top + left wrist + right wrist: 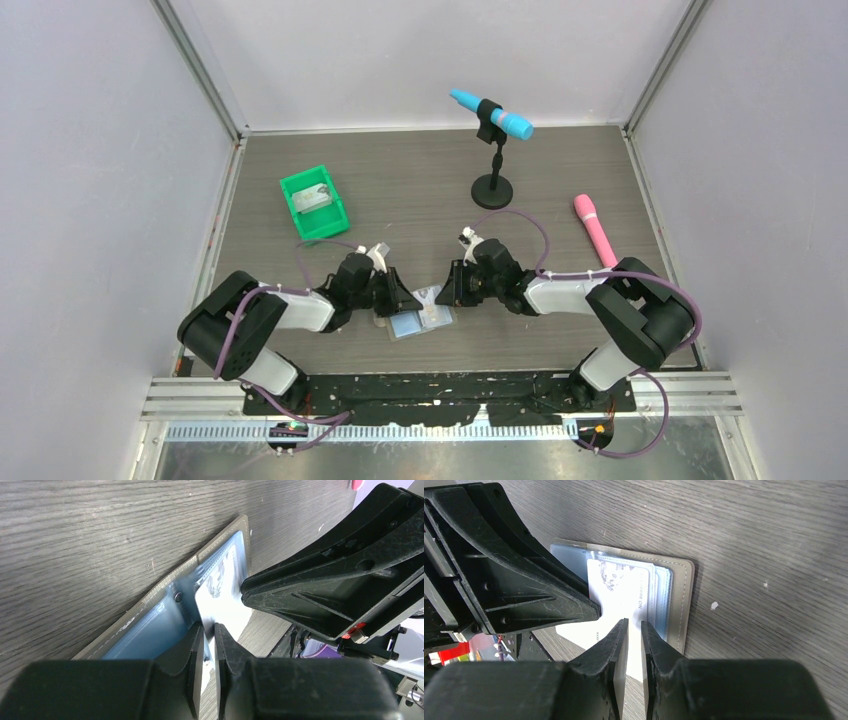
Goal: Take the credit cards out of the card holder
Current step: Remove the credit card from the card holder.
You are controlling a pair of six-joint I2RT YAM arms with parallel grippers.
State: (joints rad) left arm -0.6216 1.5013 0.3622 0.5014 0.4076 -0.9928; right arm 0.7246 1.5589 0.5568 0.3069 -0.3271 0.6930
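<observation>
The holder (682,605) lies open and flat on the table (749,540), grey border outward and pale blue pockets up, near the front edge and midway between the two arms; a white card (624,592) with a faint printed portrait juts partway out of a pocket, its free end over bare wood.

The left gripper (209,629) comes in from the left and the right gripper (633,624) from the right; the two point at each other, tips close together over the card. In the left wrist view the fingers (192,645) stand drawn near to one another with only a thin slit between them; the card's near corner runs up to that slit and white shows through it; whether the pads pinch the card or merely sit above it cannot be told. In the right wrist view the other pair likewise shows only a narrow slit, with the white card seen through it, so a grip cannot be confirmed there either; in that same view the left gripper's tip meets the card's left edge, just beside the holder's fold.

Farther back on the table, a green bin (315,203) sits to the left with a grey item inside; a blue microphone (492,113) rests on a black stand (492,188); a pink microphone (594,228) lies flat at the right.
</observation>
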